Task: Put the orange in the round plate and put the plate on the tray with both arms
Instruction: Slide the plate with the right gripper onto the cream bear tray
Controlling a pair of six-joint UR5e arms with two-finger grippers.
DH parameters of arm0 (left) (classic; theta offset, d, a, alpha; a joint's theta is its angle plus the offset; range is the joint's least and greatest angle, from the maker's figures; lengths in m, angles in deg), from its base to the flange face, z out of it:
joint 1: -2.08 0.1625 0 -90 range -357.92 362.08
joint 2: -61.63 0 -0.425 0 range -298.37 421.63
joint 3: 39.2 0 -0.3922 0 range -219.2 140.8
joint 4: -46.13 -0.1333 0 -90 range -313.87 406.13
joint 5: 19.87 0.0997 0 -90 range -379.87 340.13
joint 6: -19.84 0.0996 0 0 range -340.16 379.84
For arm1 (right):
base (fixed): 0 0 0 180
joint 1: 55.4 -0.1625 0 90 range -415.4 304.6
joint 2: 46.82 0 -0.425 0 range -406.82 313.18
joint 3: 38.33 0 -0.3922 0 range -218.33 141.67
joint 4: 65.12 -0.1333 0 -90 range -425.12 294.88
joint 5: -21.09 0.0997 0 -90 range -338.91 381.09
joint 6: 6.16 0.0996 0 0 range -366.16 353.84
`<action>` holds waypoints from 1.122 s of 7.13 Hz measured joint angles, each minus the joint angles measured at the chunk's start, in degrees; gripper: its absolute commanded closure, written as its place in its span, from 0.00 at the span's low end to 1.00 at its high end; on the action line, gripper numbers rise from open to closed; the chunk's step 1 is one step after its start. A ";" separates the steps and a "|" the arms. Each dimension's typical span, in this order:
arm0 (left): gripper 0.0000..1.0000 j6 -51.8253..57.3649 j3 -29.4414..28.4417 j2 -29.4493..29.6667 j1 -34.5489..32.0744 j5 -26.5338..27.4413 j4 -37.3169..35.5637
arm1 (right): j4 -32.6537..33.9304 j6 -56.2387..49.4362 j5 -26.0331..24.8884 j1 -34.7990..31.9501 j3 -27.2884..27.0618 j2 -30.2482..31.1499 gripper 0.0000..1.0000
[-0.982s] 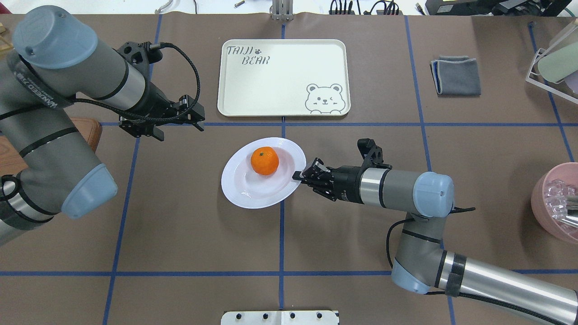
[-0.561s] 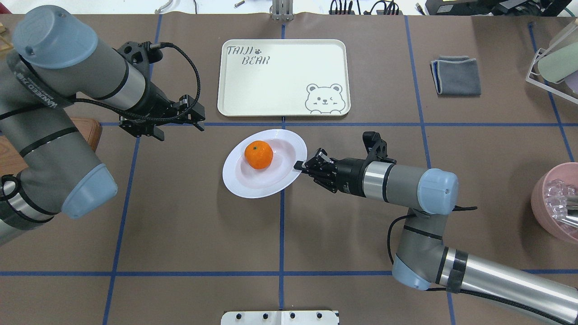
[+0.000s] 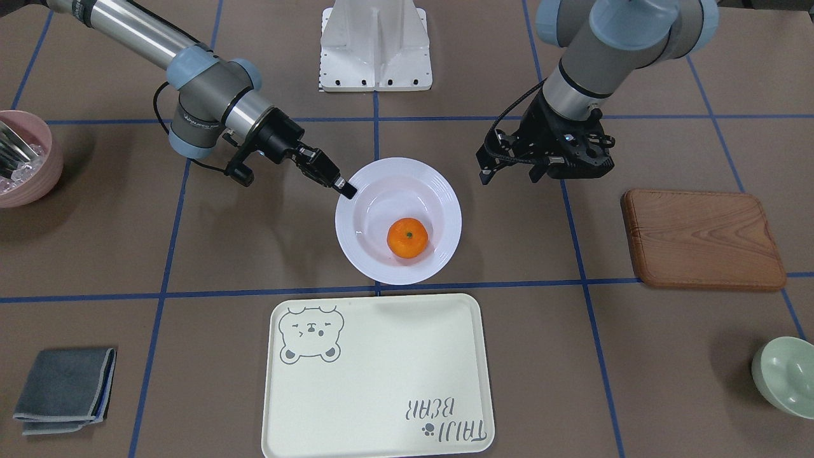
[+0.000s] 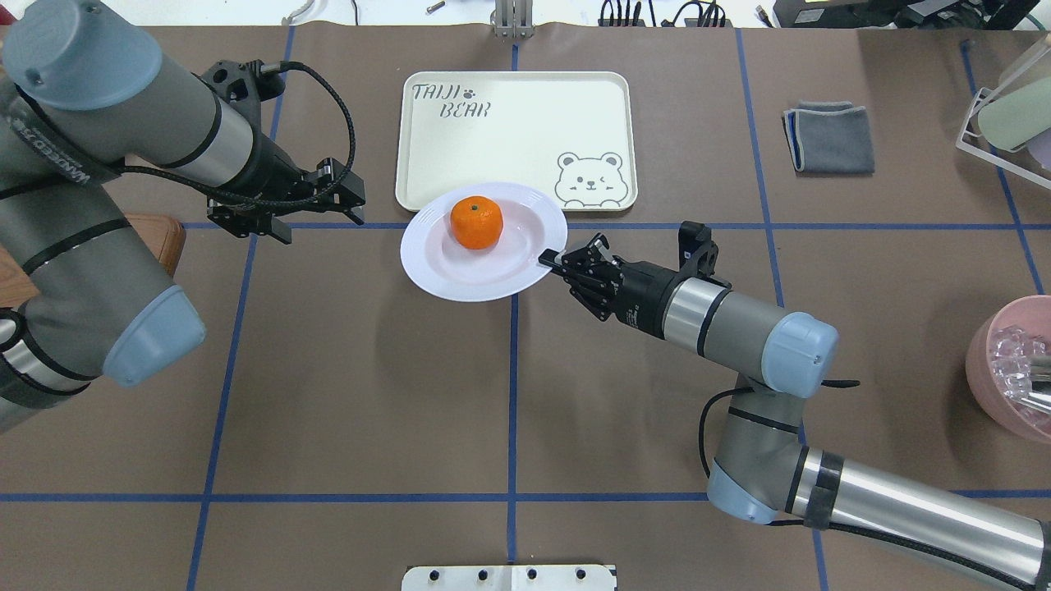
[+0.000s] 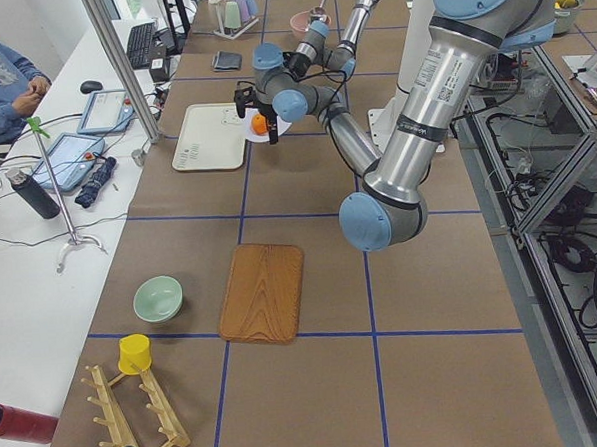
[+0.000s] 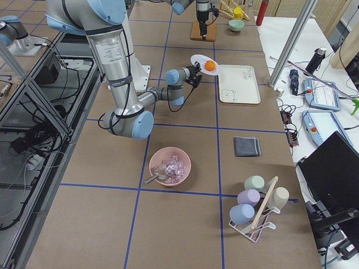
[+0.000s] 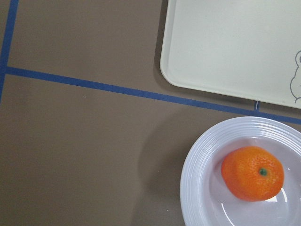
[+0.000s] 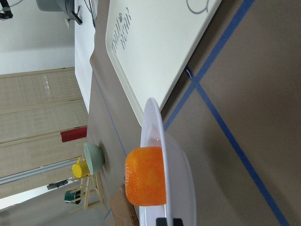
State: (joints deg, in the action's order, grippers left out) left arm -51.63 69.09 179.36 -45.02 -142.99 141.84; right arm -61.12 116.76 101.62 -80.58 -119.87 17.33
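Observation:
The orange [image 4: 476,222] lies in the sunken centre of the round plate [image 4: 427,264]. My right gripper [image 4: 548,259] is shut on the plate's right rim and holds it off the table, tilted a little. In the overhead view the plate overlaps the near edge of the tray [image 4: 509,131]. In the front view the orange [image 3: 407,238] and the plate [image 3: 445,197] show just short of the tray [image 3: 381,381], with the right gripper [image 3: 346,188] pinching the rim. My left gripper [image 4: 320,228] hangs open and empty to the plate's left, apart from it. The left wrist view shows the plate [image 7: 197,188] and the tray corner [image 7: 211,56].
A brown wooden board [image 3: 703,238] and a pale green bowl [image 3: 785,375] lie on my left side. A folded grey cloth [image 4: 829,137], a cup rack [image 4: 1002,115] and a pink bowl [image 4: 1010,369] sit to my right. A person [image 5: 1,79] sits beyond the table.
My right gripper has carried the plate with the orange forward, from the table's middle to the tray's near edge. The left arm has shifted slightly forward and stays open.

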 measured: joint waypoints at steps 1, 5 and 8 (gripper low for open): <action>0.02 0.06 0.03 -0.08 -0.83 0.09 0.00 | 0.40 0.35 -3.75 -0.15 3.36 -2.23 1.00; 0.02 0.01 1.48 -1.57 -3.01 0.23 0.00 | 13.62 6.14 -15.97 -2.55 11.24 -10.06 1.00; 0.02 0.01 2.43 -2.43 -3.17 0.24 0.00 | 19.81 10.17 -20.51 -2.83 17.15 -15.23 1.00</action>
State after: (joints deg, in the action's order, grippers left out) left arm -51.62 71.52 176.92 -48.19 -142.75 141.84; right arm -41.31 126.92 81.12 -83.41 -102.72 2.10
